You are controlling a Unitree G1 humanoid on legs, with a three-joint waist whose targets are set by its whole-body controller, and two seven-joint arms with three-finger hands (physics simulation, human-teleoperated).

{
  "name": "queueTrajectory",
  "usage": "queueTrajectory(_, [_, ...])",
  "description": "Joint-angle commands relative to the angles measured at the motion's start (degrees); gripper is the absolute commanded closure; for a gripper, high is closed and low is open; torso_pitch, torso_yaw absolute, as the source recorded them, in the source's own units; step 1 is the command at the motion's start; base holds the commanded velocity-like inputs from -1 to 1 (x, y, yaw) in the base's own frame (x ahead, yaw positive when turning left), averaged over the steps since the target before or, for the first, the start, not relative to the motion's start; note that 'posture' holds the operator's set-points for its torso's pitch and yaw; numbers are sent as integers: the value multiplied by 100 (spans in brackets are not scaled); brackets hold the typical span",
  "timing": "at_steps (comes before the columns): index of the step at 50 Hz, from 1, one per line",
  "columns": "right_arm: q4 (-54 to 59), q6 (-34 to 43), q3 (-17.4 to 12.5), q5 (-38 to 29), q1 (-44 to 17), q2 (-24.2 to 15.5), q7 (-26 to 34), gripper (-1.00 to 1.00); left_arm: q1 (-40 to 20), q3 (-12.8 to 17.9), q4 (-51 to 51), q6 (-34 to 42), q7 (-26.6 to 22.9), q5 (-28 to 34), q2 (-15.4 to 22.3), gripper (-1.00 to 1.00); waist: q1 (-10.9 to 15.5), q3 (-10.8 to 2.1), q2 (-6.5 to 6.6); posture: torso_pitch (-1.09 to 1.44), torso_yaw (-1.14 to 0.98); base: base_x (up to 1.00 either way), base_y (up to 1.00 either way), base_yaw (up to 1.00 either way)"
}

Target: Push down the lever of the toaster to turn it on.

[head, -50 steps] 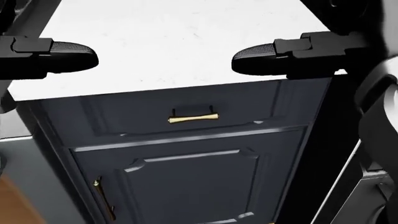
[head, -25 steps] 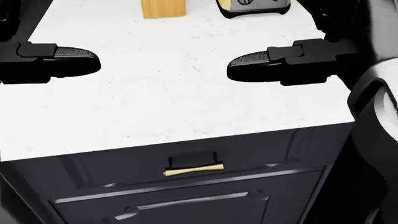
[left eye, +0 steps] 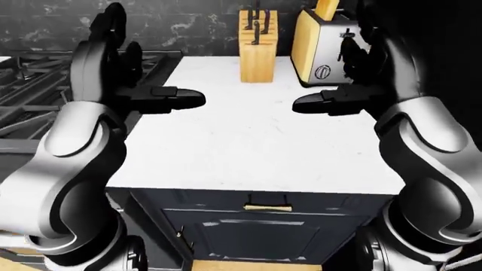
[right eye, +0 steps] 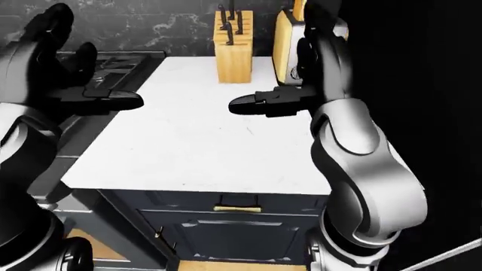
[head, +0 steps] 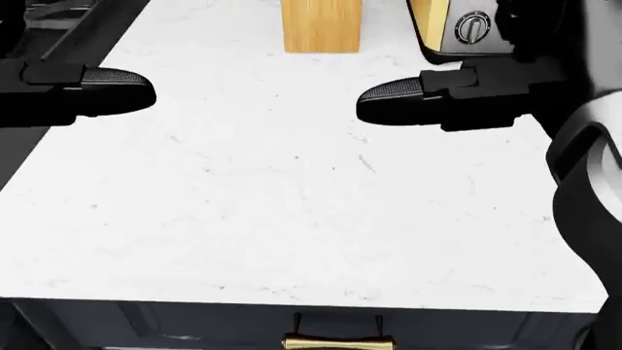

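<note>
The toaster [left eye: 322, 52] stands at the top right of the white counter [left eye: 248, 147], with a yellow side and a steel face carrying a round dial [head: 473, 26]. A dark lever slot [left eye: 346, 48] runs down that face, partly behind my right arm. My right hand [head: 399, 102] hovers open above the counter, below and left of the toaster, not touching it. Over the counter's left edge my left hand [head: 102, 91] is also open and holds nothing.
A wooden knife block [left eye: 258, 45] stands just left of the toaster. A black stove [left eye: 30, 84] adjoins the counter on the left. Below the counter edge is a dark drawer with a brass handle [left eye: 267, 208]. A dark wall lies behind.
The camera has moved: the cabinet front slid down out of the head view, and the knife block and toaster came in at the top. Both hands keep their open pose.
</note>
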Motion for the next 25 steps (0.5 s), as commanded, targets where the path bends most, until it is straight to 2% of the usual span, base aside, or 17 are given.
queueTrajectory(1, [-87,-124,-109,-74,-136,-72,-23,-100,-142,-50,-110,-155,-20,-13,1,-100,-35,-81,-33,0,0,0,0,100])
queueTrajectory(2, [-64,-168,-111,-93,-117,-65,-25,-100,-134,-50,-117,-156,-26,-10,-1,-100,-188,-45,-75,0,0,0,13,0])
queueTrajectory(3, [-59,-184,-81,-118,-95,-80,-18,-100,-125,-51,-113,-167,-31,-2,-5,-100,-87,34,-201,0,0,0,0,0])
queueTrajectory(4, [-31,-247,-58,-148,-54,-87,-2,-100,-122,-53,-119,-165,-29,4,-12,-100,-65,127,-195,0,0,0,0,0])
queueTrajectory(5, [-29,-245,-65,-156,-60,-79,6,-100,-127,-53,-119,-161,-30,7,-13,-100,-50,123,-297,0,0,0,0,0])
queueTrajectory(6, [-26,-229,-81,-176,-76,-87,8,-100,-146,-50,-124,-141,-28,5,-15,-100,-41,62,-463,0,0,0,0,0])
queueTrajectory(8, [5,-238,-92,-203,-86,-87,14,-100,-146,-57,-112,-149,-32,16,-17,-100,-68,67,-316,0,0,0,0,0])
queueTrajectory(10, [16,-191,-83,-224,-126,-77,2,-100,-135,-58,-87,-181,-50,29,-12,-100,-129,52,-286,0,0,0,0,0])
queueTrajectory(13, [36,-158,-68,-263,-195,-51,-17,-100,-173,-47,-49,-174,-68,29,3,-100,-206,102,-88,0,0,0,0,0])
queueTrajectory(14, [53,-117,-84,-267,-236,-53,-19,-100,-193,-43,-22,-175,-74,31,12,-100,-198,112,-83,0,0,0,0,0])
queueTrajectory(16, [71,-67,-92,-267,-293,-54,-25,-100,-226,-34,15,-174,-89,28,30,-100,-215,69,-79,0,0,0,0,0])
queueTrajectory(17, [81,-46,-106,-266,-330,-43,-35,-100,-244,-21,36,-172,-103,21,47,-100,-197,-65,-70,0,0,0,-24,0])
queueTrajectory(18, [92,-53,-107,-268,-332,-39,-39,-100,-254,-13,43,-165,-105,17,56,-100,-213,-27,-20,0,0,0,-34,0])
queueTrajectory(19, [90,-28,-103,-265,-350,-36,-44,-100,-282,10,44,-139,-106,2,70,-100,-239,-13,118,0,0,0,-41,0])
queueTrajectory(20, [88,-5,-112,-259,-371,-32,-47,-100,-293,16,42,-128,-103,-7,75,-100,-262,-66,219,0,0,0,-43,0])
queueTrajectory(22, [82,-9,-106,-255,-365,-27,-49,-100,-285,16,40,-133,-94,-16,76,-100,-272,-105,260,0,0,2,-57,0])
queueTrajectory(25, [61,4,-90,-257,-354,-16,-57,-100,-270,38,19,-129,-93,-41,87,-100,-260,-47,183,0,0,3,-58,0])
